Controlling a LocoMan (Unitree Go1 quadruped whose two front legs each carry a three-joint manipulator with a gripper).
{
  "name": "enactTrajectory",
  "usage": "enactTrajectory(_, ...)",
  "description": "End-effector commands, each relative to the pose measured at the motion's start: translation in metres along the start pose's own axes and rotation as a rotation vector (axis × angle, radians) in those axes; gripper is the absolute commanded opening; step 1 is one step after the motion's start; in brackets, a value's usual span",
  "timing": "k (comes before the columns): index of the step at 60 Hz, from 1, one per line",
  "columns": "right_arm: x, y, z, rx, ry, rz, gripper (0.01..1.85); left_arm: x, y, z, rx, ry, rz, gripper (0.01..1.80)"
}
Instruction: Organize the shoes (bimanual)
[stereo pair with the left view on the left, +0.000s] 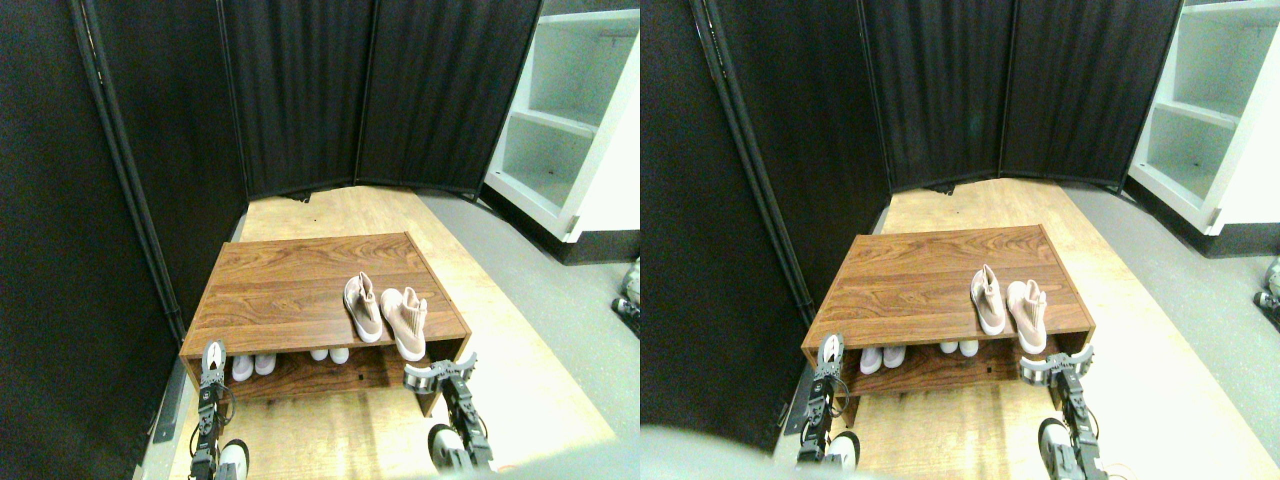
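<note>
Setting: black fabric folding screen (300, 90) behind, white shelf unit (570, 120) at right, pale wood floor. Low brown wood-grain shoe rack (280, 290) stands centre.

Two pale pinkish-white sneakers (385, 315) lie on the rack's top, right-front area, side by side, nearly touching. Long axes run front to back; which end is the toe I cannot tell. The right shoe overhangs the front edge slightly. White toe caps (290, 362) of other shoes show on the lower shelf; colours hidden.

Left gripper (213, 358) hangs at the rack's left front corner; jaw state cannot be told. Right gripper (440, 373) sits just below the pale pair, jaws spread fairly wide.

Judgement: approach not yet a grasp. Take each shoe across its narrow width, lift level, avoid knocking the overhanging one off.
</note>
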Motion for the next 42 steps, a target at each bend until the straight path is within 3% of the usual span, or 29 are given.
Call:
enactTrajectory(1,0.015,-0.003,-0.007,0.024,0.026,0.010,1.74,0.001,-0.007,0.003,-0.010,-0.012,-0.042,0.01)
enactTrajectory(12,0.037,-0.013,-0.009,-0.012,0.023,-0.019,1.60,0.001,-0.005,0.008,0.004,-0.015,-0.050,0.01)
enactTrajectory(21,0.056,-0.022,-0.008,-0.019,-0.019,-0.065,1.54,0.000,-0.003,0.013,0.004,-0.024,-0.057,0.01)
enactTrajectory(42,0.066,-0.025,-0.010,-0.025,-0.030,-0.076,1.57,-0.003,0.000,0.016,-0.014,-0.034,-0.050,0.01)
